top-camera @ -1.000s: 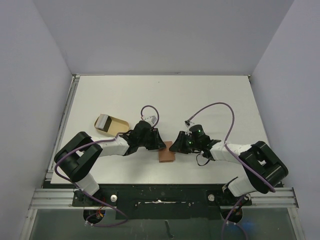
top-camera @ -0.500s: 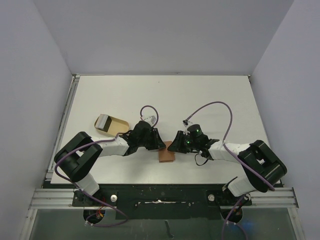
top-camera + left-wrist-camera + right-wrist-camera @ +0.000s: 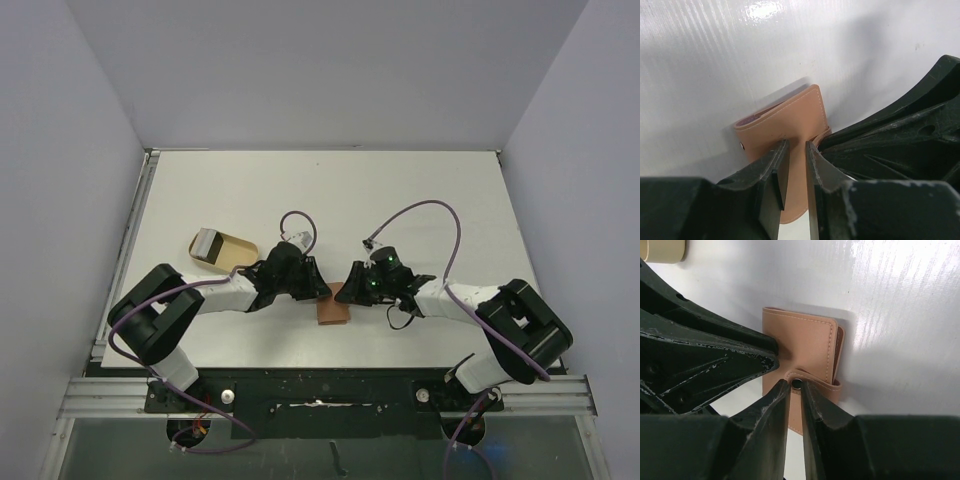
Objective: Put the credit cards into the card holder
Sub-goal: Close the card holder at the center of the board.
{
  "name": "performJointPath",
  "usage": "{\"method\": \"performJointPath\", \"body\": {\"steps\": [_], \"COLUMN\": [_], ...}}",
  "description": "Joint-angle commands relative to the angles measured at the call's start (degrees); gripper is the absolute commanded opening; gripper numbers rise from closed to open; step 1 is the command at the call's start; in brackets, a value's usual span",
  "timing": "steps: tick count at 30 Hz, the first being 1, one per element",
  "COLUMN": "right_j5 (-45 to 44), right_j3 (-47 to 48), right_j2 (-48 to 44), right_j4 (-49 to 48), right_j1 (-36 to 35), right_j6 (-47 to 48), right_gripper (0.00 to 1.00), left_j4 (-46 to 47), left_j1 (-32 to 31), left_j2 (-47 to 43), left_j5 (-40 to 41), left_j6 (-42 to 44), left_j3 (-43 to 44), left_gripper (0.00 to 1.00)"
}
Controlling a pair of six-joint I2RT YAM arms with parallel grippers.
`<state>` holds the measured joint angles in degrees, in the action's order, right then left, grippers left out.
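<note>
The reddish-brown card holder (image 3: pixel 333 308) lies folded on the table between both arms. It also shows in the left wrist view (image 3: pixel 782 120) and in the right wrist view (image 3: pixel 800 342). My left gripper (image 3: pixel 319 289) (image 3: pixel 792 150) is shut, with its tips pressed onto the holder's cover. My right gripper (image 3: pixel 347 292) (image 3: pixel 796 387) is shut on the holder's small closing tab (image 3: pixel 812 382), right at the snap. One grey-white credit card (image 3: pixel 207 243) lies in the pale tan case. The blue and gold cards are out of view.
The pale tan case (image 3: pixel 232 254) with one rounded end lies to the left of the left wrist, and its edge shows in the right wrist view (image 3: pixel 662 252). The white table (image 3: pixel 330 190) has walls at the back and on both sides.
My right gripper has shifted slightly left toward the holder. The left gripper and the holder stay where they were.
</note>
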<state>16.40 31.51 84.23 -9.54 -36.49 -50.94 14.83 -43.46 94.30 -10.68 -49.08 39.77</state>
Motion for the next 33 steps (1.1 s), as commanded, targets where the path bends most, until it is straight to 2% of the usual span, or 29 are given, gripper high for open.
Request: {"method": "performJointPath", "body": {"steps": [1,14,33], "right_j5": [-4.8,-13.8,-24.7], "right_j3": [3.7,10.4,19.2], "right_j2": [1.1,4.7,12.0], "right_j4": [5.8,18.9,35.1], "right_j1": [-1.7,-5.5,-10.6], "right_j6": [2.5,4.7,5.5], "right_gripper": [0.17,0.16,0.13], "left_j4": [0.6,-3.0,-5.0], "left_j1": [-0.3,-0.2,0.8], "left_j2": [-3.6,-10.9,-13.7], "left_j5": [0.9,3.8,7.9], "left_j6": [-0.8,-2.7,-2.4], "left_j3": [-0.4,0.5,-5.6], "left_gripper": [0.19,0.20,0.21]}}
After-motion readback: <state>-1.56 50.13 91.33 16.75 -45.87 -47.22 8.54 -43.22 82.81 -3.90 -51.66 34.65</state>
